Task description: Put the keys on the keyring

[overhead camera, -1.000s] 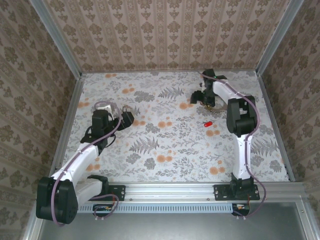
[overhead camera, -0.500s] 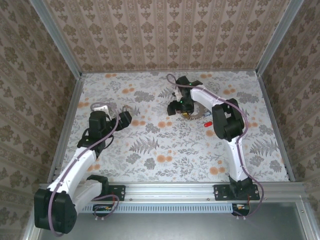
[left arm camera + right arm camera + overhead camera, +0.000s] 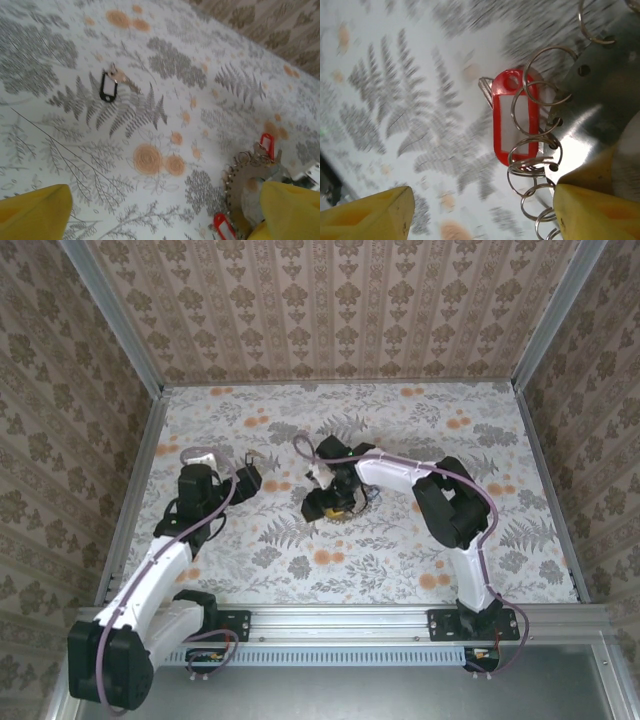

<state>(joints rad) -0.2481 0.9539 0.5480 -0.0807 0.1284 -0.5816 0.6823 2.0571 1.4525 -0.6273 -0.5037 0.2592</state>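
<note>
The keyring is a flat shiny metal ring with holes along its rim, hung with several small split rings. A key with a red tag lies at its edge. My right gripper is open. Its right finger lies over the keyring's rim, and the red-tagged key and some split rings show between the fingers. From above, this gripper sits mid-table with the keyring beside it. My left gripper is open and empty over the table. Past its right finger are the keyring and two red-tagged keys. A black-tagged key lies farther off.
The floral tabletop is walled on three sides by patterned panels. A metal rail carries both arm bases at the near edge. The left gripper rests toward the left, a short way from the right one.
My right arm has swung from the back right to the middle of the table, and the keyring has come along with it. The left arm has barely shifted.
</note>
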